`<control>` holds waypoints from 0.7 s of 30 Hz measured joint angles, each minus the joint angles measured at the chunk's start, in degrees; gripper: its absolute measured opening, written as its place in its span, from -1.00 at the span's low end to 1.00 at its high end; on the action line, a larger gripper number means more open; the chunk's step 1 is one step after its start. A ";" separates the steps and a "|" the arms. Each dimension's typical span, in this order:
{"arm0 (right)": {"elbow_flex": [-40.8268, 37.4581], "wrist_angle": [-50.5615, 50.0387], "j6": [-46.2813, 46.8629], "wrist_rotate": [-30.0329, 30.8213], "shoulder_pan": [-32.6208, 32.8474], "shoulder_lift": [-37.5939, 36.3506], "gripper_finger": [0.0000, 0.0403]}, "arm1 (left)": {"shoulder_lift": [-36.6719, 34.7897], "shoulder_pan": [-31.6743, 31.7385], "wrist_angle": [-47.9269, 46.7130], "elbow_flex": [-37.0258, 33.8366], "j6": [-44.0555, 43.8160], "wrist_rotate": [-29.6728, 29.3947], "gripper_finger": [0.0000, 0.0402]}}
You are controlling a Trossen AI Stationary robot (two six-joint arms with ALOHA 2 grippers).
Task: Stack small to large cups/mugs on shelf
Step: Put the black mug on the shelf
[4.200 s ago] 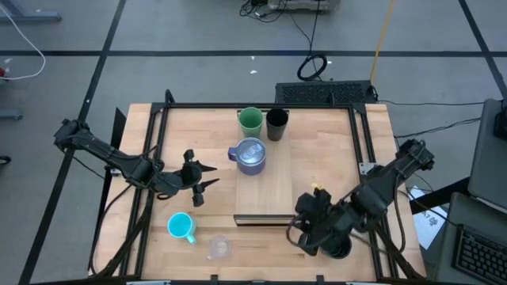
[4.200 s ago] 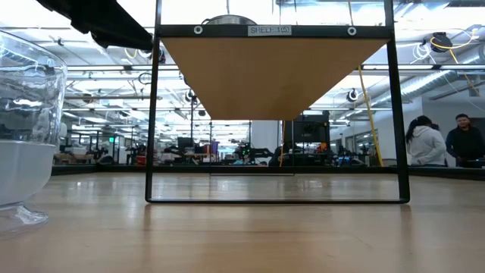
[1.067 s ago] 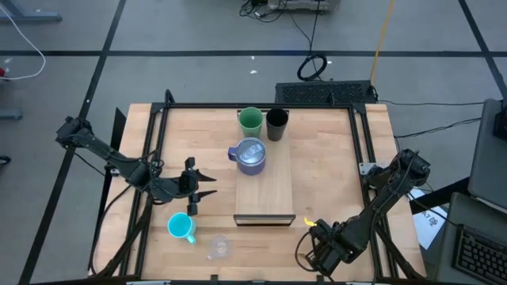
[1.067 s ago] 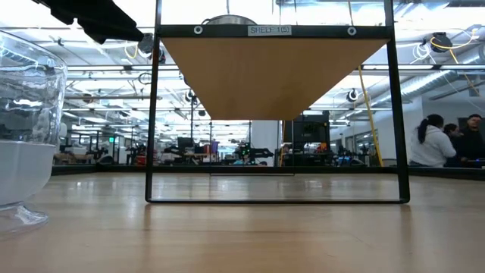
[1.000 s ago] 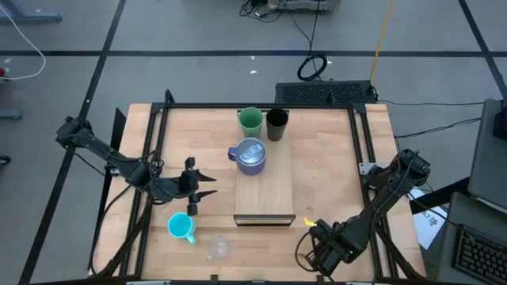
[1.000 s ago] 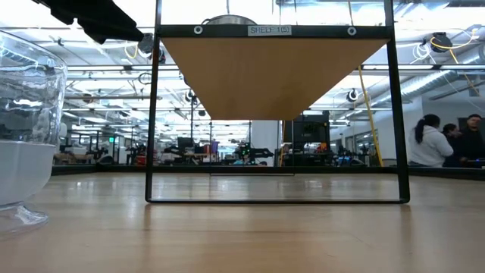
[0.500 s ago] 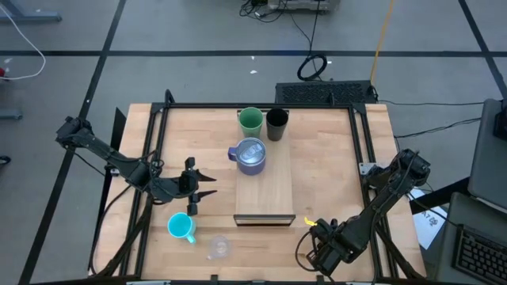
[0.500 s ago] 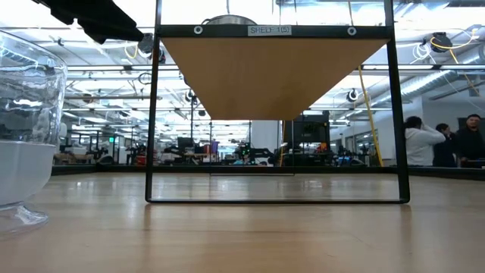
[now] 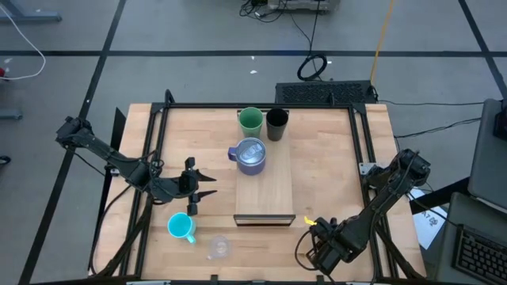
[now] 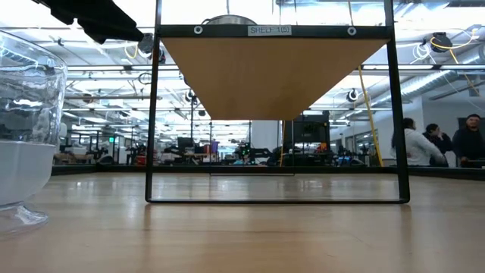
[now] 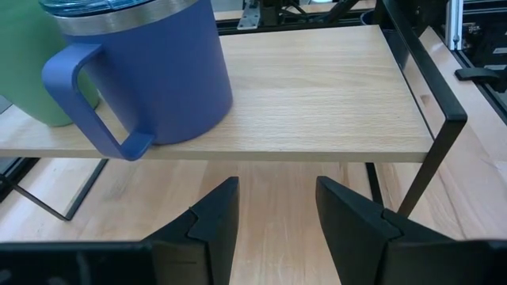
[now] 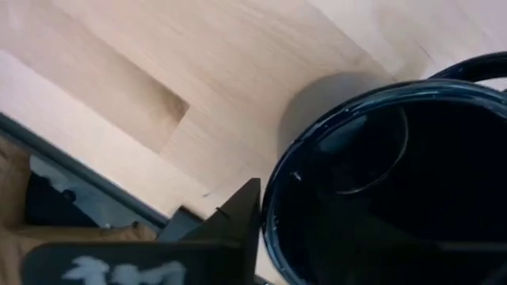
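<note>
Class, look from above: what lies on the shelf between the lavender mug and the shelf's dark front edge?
Nothing. In the high view the shelf is bare wood from the lavender mug to its front edge; the left wrist view shows the same empty board.

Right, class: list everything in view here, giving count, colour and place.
shelf: 1, light wood, table centre
green cup: 1, green, shelf's far end
tumbler: 1, black, beside green cup
lavender mug: 1, lavender, on shelf
cyan mug: 1, cyan, tabletop, left
glass: 1, clear, beside cyan mug
wide mug: 1, black, under right gripper
people: 3, room behind
left gripper: 1, dark, open, left of shelf
right gripper: 1, dark, over wide mug
</note>
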 joint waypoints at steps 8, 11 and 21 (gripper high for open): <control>-1.99 0.00 -0.67 -0.64 0.00 0.00 -0.47 | 0.00 0.00 0.01 0.00 0.00 -0.99 -0.15; -1.99 0.11 -1.28 -0.68 0.00 0.00 -0.57 | 0.02 -0.01 0.01 0.00 0.00 -1.03 -0.15; -0.64 -1.04 -5.78 -1.04 -0.58 -0.09 -0.93 | 0.00 -0.01 0.03 0.00 -0.01 -1.57 -0.15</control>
